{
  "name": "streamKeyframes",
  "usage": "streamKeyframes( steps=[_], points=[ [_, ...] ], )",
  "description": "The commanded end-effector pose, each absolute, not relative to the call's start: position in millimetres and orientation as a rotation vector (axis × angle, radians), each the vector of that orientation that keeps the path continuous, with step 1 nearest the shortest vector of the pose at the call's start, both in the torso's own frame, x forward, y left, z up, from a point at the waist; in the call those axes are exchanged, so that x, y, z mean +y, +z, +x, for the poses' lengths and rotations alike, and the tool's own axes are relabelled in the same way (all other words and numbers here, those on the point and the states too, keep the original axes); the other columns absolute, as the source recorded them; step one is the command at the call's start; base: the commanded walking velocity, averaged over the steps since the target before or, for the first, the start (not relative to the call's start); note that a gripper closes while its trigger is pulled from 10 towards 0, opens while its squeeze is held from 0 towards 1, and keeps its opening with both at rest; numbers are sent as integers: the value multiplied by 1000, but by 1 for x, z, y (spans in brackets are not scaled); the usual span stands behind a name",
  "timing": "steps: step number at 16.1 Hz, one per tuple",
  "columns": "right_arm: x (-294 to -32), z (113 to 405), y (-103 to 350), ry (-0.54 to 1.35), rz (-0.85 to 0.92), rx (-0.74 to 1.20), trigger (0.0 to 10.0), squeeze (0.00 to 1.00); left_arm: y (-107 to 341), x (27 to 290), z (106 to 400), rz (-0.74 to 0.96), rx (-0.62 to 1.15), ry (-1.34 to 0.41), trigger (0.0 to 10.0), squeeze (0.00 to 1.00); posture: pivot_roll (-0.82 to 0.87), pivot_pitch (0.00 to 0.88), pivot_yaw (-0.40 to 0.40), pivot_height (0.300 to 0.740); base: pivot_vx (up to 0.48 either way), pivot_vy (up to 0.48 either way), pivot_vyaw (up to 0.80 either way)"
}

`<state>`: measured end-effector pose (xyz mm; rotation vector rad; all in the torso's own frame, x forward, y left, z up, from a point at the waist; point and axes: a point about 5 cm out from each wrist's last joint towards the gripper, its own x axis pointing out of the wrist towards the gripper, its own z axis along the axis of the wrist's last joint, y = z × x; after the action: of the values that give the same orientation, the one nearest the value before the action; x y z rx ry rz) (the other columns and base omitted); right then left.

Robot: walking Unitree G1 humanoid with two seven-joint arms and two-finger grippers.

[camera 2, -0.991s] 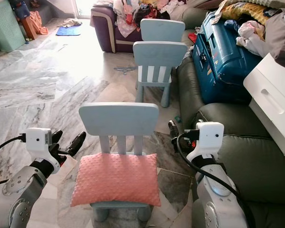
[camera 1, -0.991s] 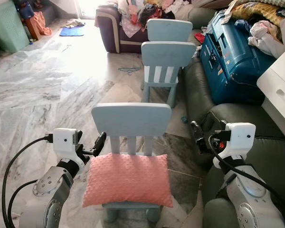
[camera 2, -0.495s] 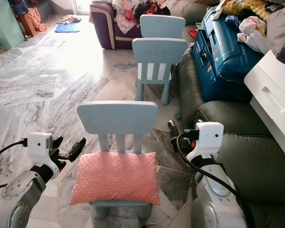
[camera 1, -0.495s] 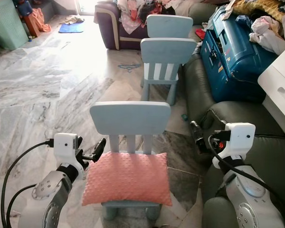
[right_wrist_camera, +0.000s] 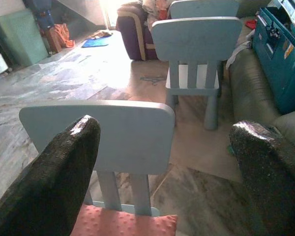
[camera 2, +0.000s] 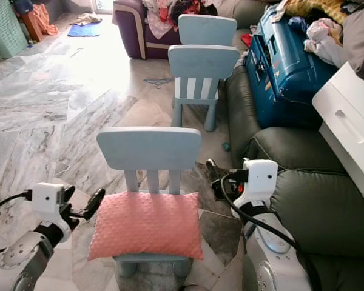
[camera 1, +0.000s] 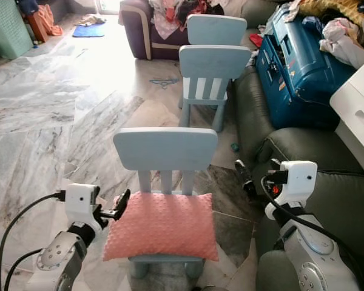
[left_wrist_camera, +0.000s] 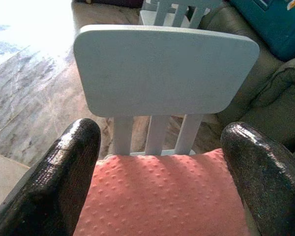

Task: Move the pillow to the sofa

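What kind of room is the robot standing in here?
Most likely a lived-in home living room: a grey-green sofa on the robot's right, a marble floor, and clothes piled on a purple armchair.

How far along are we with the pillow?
Early. Done: nothing; the pillow lies on the small blue chair. In hand: the left claw, open, at the pillow's left edge, and the right claw, open, at its right. Left: grasp, lift, carry to the sofa.

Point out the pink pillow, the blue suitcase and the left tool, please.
pink pillow (camera 1: 162, 225): left eye view, middle of its dotted top face.
blue suitcase (camera 1: 297, 66): left eye view, its broad side panel.
left tool (camera 1: 119, 208): left eye view, between the black fingertips, beside the pillow's edge.
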<state>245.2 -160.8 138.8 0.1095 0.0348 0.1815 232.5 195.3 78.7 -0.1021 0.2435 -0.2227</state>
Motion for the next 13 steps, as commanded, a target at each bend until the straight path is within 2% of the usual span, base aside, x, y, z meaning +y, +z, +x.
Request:
streamKeyframes(
  steps=[1,4,13],
  points=[
    [-159,243,141,197,108,33,10000,0,81,194,232,-100,230,-235,10000,0,-127,162,-23,740,0,0,0],
    [-158,242,141,204,117,39,10000,0,87,184,237,-110,211,-282,10000,0,-128,171,-24,740,0,0,0],
    [-155,241,142,209,124,40,10000,0,97,185,243,-98,167,-266,10000,0,-129,182,-20,740,0,0,0]
  ],
)
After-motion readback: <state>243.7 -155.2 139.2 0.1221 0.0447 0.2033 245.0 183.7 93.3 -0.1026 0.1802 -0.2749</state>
